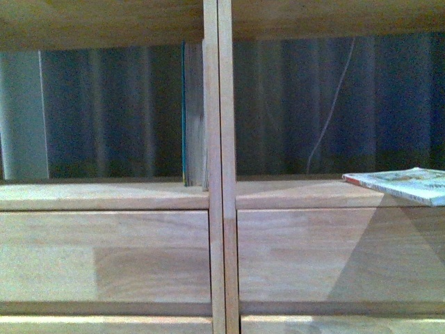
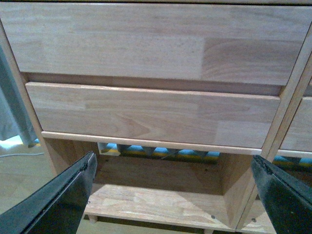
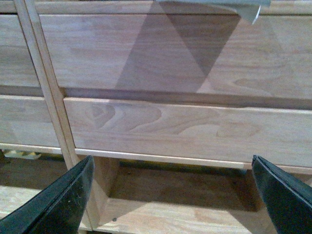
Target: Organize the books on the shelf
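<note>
The light wood shelf [image 1: 104, 195] fills the front view, with its double central upright [image 1: 218, 167] in the middle. A tall dark teal book [image 1: 185, 115] stands upright against the left side of the upright. A thin pale paperback [image 1: 407, 184] with a colourful cover lies flat on the right shelf board, overhanging the front edge; its underside corner shows in the right wrist view [image 3: 248, 10]. My left gripper [image 2: 173, 195] is open and empty in front of the left drawers. My right gripper [image 3: 173, 195] is open and empty in front of the right drawers, below the paperback.
Plain drawer fronts [image 2: 146, 114] [image 3: 195, 129] face both wrists, with an open bottom compartment [image 2: 156, 200] below them. A dark curtain [image 1: 313, 104] and a thin white cable [image 1: 334, 104] show behind the shelf. A pale panel [image 1: 21, 115] stands at the far left.
</note>
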